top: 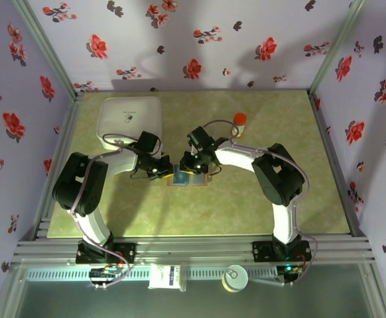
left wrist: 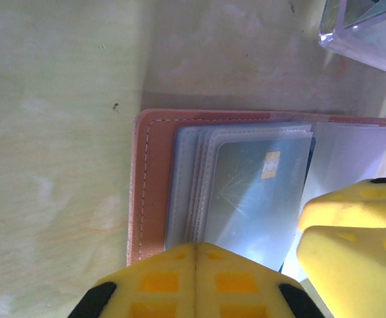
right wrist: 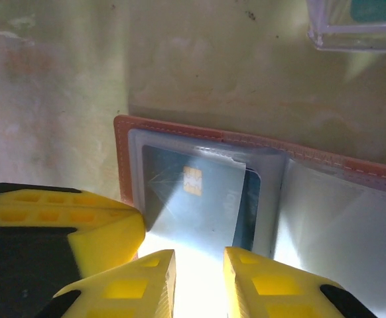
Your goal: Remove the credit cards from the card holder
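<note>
Left wrist view: the left gripper (left wrist: pixel 194 265) has its fingers pressed together and bears on the near edge of the open card holder (left wrist: pixel 152 192), apparently to pin it to the bench (left wrist: pixel 54 132) while a card is drawn. The card holder lies flat at bench centre, between the arms. The right gripper (right wrist: pixel 199 268) stands partly spread over the top credit card (right wrist: pixel 190 205), which sits in its pocket; contact cannot be confirmed. A clear tray (right wrist: pixel 355 30) lies just beyond the holder. The white container (top: pixel 130 119) and orange-capped bottle (top: pixel 239 119) stand apart. The grippers crowd each other.
</note>
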### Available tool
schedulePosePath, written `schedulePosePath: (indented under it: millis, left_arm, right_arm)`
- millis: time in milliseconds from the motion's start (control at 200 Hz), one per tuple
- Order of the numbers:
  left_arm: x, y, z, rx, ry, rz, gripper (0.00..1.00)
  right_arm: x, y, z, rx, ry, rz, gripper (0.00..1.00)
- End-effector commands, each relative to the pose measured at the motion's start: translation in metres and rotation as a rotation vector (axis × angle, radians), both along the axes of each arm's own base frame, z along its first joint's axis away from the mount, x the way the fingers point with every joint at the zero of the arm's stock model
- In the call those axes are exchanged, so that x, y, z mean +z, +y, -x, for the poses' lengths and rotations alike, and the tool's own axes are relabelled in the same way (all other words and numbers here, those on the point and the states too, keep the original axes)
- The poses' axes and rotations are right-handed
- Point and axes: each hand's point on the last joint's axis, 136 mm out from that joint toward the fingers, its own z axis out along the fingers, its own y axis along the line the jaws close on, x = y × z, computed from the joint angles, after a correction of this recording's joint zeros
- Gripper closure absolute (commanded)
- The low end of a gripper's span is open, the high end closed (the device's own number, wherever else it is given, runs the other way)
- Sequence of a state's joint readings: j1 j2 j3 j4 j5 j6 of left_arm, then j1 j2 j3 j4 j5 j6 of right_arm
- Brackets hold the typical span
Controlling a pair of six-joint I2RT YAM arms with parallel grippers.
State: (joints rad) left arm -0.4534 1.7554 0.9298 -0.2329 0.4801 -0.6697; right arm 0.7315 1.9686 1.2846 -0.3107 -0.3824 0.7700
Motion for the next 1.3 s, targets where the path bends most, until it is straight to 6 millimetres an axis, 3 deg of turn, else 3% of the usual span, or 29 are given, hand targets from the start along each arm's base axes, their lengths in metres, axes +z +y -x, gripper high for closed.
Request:
schedulePosePath:
  millis: [0,785,1295]
  left_arm:
    - [-0.015,0.009,0.008,-0.007,0.027,-0.034,0.97]
    - [-0.015,0.012,0.013,-0.001,0.034,-0.031,0.98]
    - [-0.006,0.011,0.014,0.007,0.029,-0.015,0.98]
  right_arm:
    - [-0.005,0.003,0.001,0.009,0.013,0.010,0.74]
    - [-0.011,-0.018,0.007,-0.021,-0.006,0.092,0.73]
    - [0.002,-0.026,0.006,-0.002,-0.046,0.132,0.73]
